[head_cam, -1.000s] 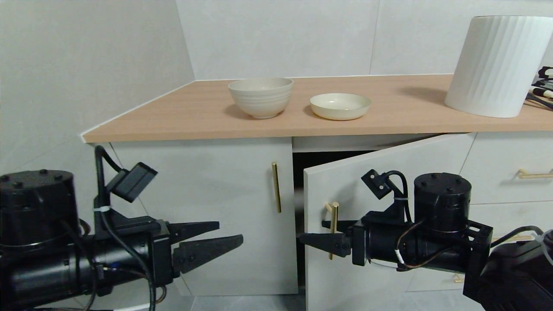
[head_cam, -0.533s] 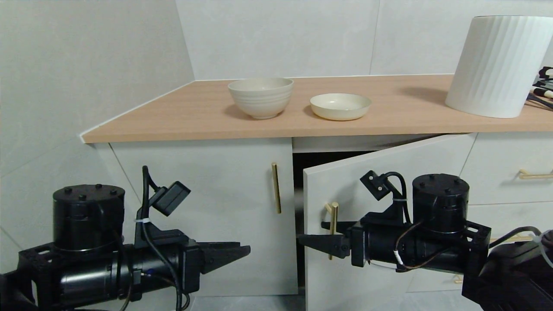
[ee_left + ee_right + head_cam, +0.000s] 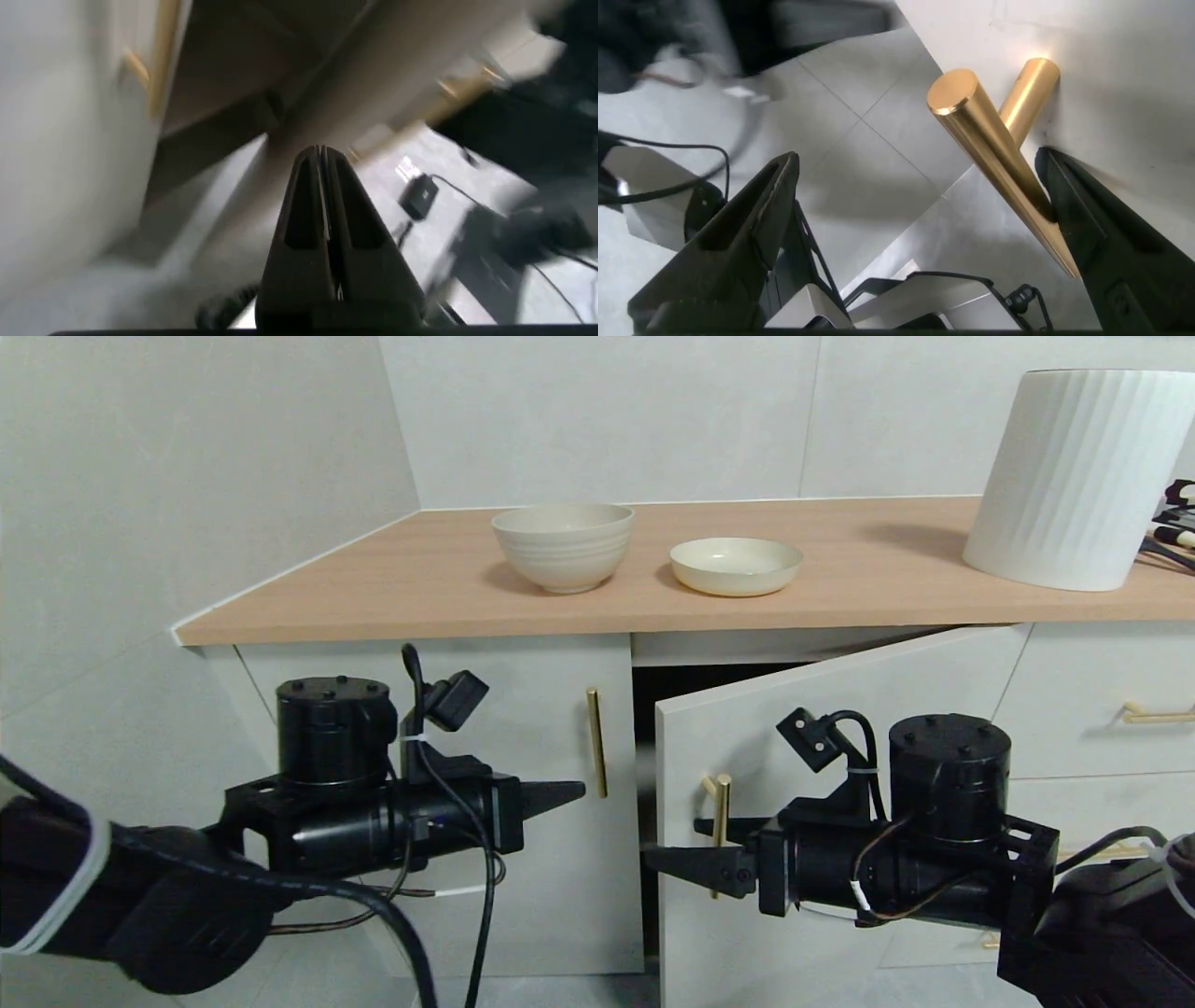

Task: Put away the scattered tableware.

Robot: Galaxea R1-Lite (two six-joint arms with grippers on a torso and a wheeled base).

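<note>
Barely begun: bowl (image 3: 563, 545) and dish (image 3: 736, 565) sit on the surface (image 3: 392, 588) above the half-open cabinet door (image 3: 840, 700), whose handle (image 3: 720, 791) the right end effector (image 3: 674, 842) straddles, jaws apart; the left end effector (image 3: 565, 793), pinched together, hovers beside it.

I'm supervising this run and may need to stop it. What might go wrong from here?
The right gripper stands open around the gold handle of the half-open door; if it pulls without closing, it may slip off. The shut left gripper points close to the closed door's handle and may knock it, or be hit by the swinging door.
</note>
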